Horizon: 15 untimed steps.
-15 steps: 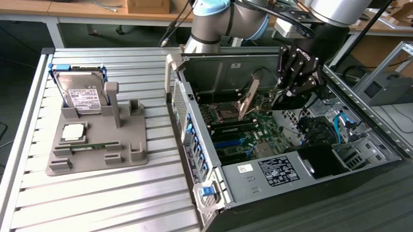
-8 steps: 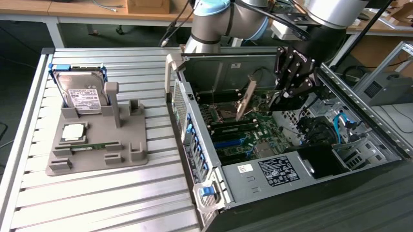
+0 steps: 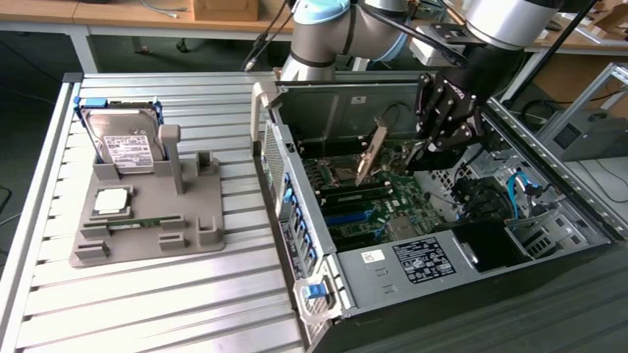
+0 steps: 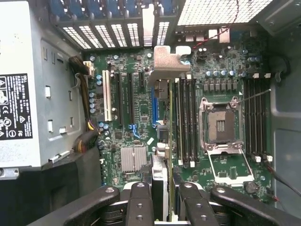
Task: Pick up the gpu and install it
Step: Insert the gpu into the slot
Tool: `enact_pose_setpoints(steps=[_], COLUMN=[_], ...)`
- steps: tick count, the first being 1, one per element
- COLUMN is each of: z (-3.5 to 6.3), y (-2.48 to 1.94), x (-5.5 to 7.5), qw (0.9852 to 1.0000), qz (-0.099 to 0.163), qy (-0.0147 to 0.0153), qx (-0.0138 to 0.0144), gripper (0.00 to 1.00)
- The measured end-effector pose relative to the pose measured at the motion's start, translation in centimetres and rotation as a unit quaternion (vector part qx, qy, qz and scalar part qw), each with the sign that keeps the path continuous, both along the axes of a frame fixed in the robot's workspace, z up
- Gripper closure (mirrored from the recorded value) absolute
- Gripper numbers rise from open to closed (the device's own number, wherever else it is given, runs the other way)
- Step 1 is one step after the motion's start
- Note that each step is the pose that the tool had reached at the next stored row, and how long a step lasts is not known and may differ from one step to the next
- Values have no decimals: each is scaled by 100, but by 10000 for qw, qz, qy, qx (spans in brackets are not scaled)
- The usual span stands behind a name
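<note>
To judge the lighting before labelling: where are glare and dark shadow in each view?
Exterior view: even light on the ribbed table, dark shadow in the computer case beside the power supply. Wrist view: the perforated wall is glaring white, the gap beside the power supply nearly black, the card in the tool well lit.

No words or numbers can be read. The white paper label on the silver hard drive has print too tiny to read. The black sticker on the grey metal power box has tiny white print and little signs. A small white sticker sits just beside it.
</note>
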State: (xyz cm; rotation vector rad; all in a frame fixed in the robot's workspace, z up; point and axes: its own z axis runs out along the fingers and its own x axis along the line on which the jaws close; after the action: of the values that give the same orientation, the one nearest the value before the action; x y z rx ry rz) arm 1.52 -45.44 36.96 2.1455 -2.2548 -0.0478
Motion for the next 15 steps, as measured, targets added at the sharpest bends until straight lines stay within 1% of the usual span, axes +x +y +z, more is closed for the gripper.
enact_pose_setpoints(steps=[2,6,7,10,14,15], z=[-16,-44,-52,-73,-95,-100], y=[-3,-4,-4,-5,-8,-10], x=[-7,-22,-25,-37,-45,-47], qw=[10000,10000,10000,10000,9999,9999], qz=[0,0,0,0,0,0], qy=[0,1,0,0,0,0], qx=[4,29,39,84,129,135], gripper=[73,73,73,73,73,73])
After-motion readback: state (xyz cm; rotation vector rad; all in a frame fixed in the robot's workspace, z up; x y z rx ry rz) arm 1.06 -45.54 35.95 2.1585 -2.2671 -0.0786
